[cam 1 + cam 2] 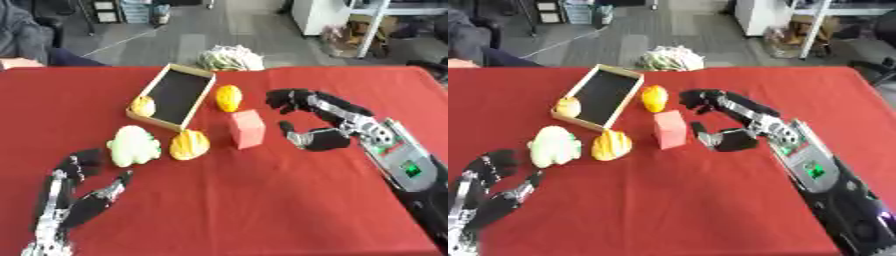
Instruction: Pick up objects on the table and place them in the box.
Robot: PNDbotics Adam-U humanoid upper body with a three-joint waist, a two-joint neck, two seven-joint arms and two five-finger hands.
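A shallow wooden box (160, 120) with a black bottom lies on the red table (262, 200). A small yellow thing (143, 106) sits at its left edge. A yellow-orange fruit (228, 97) lies just right of the box, a pink block (248, 129) stands below it, and an orange ridged piece (189, 144) and a pale green leafy piece (133, 145) lie near the box's front. My right hand (317, 139) is open just right of the pink block, fingers spread, holding nothing. My left hand (86, 195) rests open at the lower left.
A whitish bundled thing (230, 58) lies on the floor beyond the table's far edge behind the box. A person's arm shows at the far left edge. Chairs and shelves stand on the floor beyond.
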